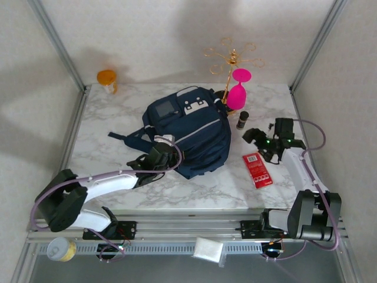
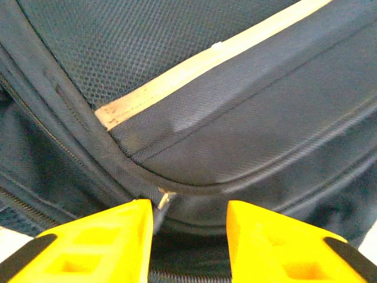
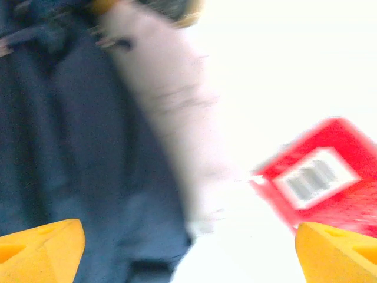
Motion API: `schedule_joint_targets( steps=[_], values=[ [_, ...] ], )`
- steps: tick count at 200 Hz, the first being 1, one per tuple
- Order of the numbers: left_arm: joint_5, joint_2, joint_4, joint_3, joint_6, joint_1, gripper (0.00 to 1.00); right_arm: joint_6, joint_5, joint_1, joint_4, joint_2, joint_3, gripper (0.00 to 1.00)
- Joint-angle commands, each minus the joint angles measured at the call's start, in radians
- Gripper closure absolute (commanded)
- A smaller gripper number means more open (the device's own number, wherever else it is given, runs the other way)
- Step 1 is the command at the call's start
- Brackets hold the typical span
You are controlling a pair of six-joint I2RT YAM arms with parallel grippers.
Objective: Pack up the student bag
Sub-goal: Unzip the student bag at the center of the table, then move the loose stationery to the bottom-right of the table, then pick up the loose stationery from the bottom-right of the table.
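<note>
The bag (image 1: 194, 132) is big, dark blue and soft. It is made of woven cloth with a bumpy mesh part and a pale stripe (image 2: 206, 65) running across it. It has light patches near its far end and dark straps sticking out on the left. It lies flat in the middle of the table (image 1: 118, 118), which is smooth white stone with grey veins.

The left gripper (image 1: 162, 154) is at the near left edge of the bag, right up against the cloth. Its two yellow fingers (image 2: 106, 242) are hard, blocky plastic. They stand apart with a gap between them and they are not pinching anything. A small metal zipper pull (image 2: 166, 199) sits just beside the inside of the left finger, at the bag's rounded seam. I cannot tell if it touches the finger.

The right gripper (image 1: 254, 140) is off to the right of the bag, near it but not touching. Its yellow fingers are spread wide apart with nothing between them. Below it lies a flat red box (image 1: 257, 170) with a white label, just right of the bag.

Near the bag's far right corner stand a shiny pink glass (image 1: 238, 91), a thin gold wire rack (image 1: 232, 56) and a small dark bottle (image 1: 242, 119).
</note>
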Motion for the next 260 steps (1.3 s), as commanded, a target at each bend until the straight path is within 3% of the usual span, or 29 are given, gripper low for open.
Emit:
schedule_joint_targets(
  steps=[1, 24, 61, 80, 109, 129, 149, 174, 207, 243, 260],
  values=[
    [0.006, -0.077, -0.122, 0.015, 0.012, -0.004, 0.56, -0.003, 0.131, -0.064, 0.025, 0.02, -0.051, 0.02],
    [0.054, -0.122, -0.145, 0.014, -0.063, -0.007, 0.54, 0.008, 0.139, -0.106, 0.077, 0.082, -0.088, 0.01],
    [0.13, -0.124, 0.004, -0.005, -0.229, -0.066, 0.52, 0.04, 0.105, -0.067, 0.124, 0.125, -0.172, 0.01],
    [0.133, -0.053, -0.001, 0.04, -0.286, -0.103, 0.51, 0.094, 0.083, 0.009, 0.123, 0.106, -0.201, 0.01],
    [0.226, 0.134, 0.019, 0.165, -0.309, -0.174, 0.5, 0.259, 0.033, 0.142, 0.163, -0.023, -0.254, 0.01],
    [0.228, 0.277, 0.065, 0.267, -0.33, -0.227, 0.52, 0.244, 0.045, 0.131, 0.148, -0.08, -0.249, 0.02],
    [0.255, 0.443, 0.03, 0.411, -0.364, -0.267, 0.61, 0.151, 0.028, 0.041, 0.075, -0.072, -0.238, 0.04],
    [0.271, 0.594, 0.047, 0.541, -0.398, -0.312, 0.62, 0.093, 0.041, -0.009, 0.028, -0.078, -0.246, 0.04],
    [0.227, 0.762, -0.067, 0.696, -0.422, -0.31, 0.67, 0.076, 0.008, -0.009, 0.044, -0.061, -0.298, 0.04],
    [0.192, 0.848, -0.088, 0.73, -0.429, -0.274, 0.83, 0.073, -0.056, 0.008, 0.065, -0.069, -0.341, 0.06],
    [0.188, 0.866, -0.093, 0.732, -0.434, -0.264, 0.87, 0.07, -0.102, 0.021, 0.049, -0.089, -0.354, 0.12]
  ],
)
